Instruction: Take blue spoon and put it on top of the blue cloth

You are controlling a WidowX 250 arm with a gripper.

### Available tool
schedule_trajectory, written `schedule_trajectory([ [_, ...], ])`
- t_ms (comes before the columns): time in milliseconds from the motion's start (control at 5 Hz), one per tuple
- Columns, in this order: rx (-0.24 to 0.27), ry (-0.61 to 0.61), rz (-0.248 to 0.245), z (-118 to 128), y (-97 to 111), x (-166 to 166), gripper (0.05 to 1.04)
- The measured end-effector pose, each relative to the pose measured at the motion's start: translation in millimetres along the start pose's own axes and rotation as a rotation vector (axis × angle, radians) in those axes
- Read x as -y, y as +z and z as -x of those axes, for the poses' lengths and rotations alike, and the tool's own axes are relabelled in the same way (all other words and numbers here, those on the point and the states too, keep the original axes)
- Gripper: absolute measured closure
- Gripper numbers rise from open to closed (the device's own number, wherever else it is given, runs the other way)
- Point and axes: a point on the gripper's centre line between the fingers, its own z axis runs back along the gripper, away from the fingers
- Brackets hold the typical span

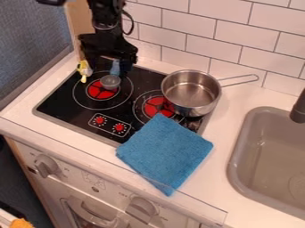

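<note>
The gripper point(108, 63) hangs over the back left of the stove, its two fingers apart. Between them, nearer the right one, shows the light-blue handle of the blue spoon point(110, 82). The spoon's greyish bowl is over the rear left burner, and the handle's upper end is hidden by the gripper. I cannot tell whether the gripper touches the spoon. A blue cloth point(166, 152) lies flat across the stove's front right corner and the white counter.
A metal pot point(191, 93) stands on the right side of the stove point(72, 112), its handle pointing right. Left of the gripper is a small yellow and white object point(84, 70). A grey sink point(236, 163) with a dark faucet is at the right; a tiled wall rises behind.
</note>
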Motion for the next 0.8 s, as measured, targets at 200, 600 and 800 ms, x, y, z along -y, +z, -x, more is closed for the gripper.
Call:
schedule_trajectory([
  [200, -0.029, -0.007, 0.008, -3, -18, 3, 0.082],
  [600, -0.023, 0.003, 0.008, -9, -19, 22, 0.425],
  [800, -0.030, -0.009, 0.007, -6, -20, 27, 0.709],
])
